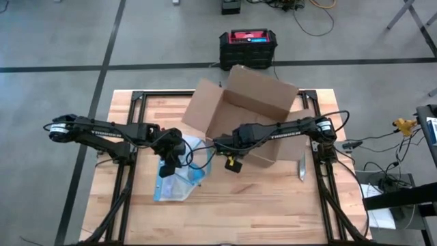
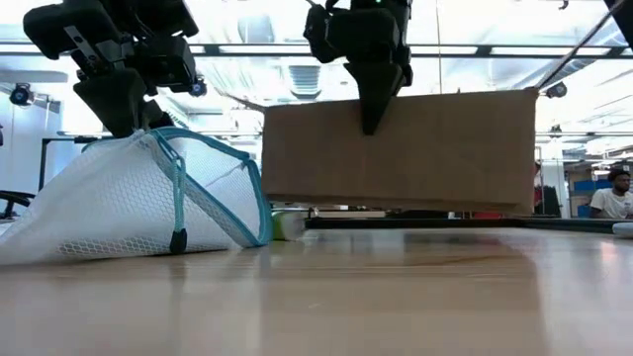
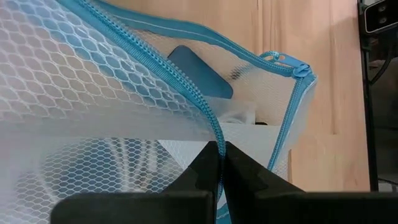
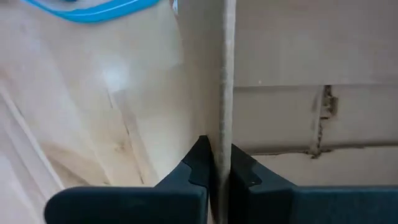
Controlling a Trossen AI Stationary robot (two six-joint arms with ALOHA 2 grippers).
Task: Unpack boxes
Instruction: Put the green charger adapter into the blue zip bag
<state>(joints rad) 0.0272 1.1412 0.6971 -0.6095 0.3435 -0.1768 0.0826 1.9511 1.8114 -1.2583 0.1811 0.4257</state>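
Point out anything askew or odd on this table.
The box hangs off the table, the right gripper pinching one wall. The left gripper lifts the mesh bag by its zipper edge, so it tents up. Nothing is spilled.

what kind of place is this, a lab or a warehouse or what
Probably a robotics lab or workshop. A wooden worktable stands on a concrete floor marked with dark lines, loose cables trail beside it, and the low view shows an open room with ceiling lights and a person seated behind.

Left end effector pinching a mesh bag

Its dark fingers clamp the bag's blue zipper edge; a blue item shows through the mesh above the wooden tabletop.
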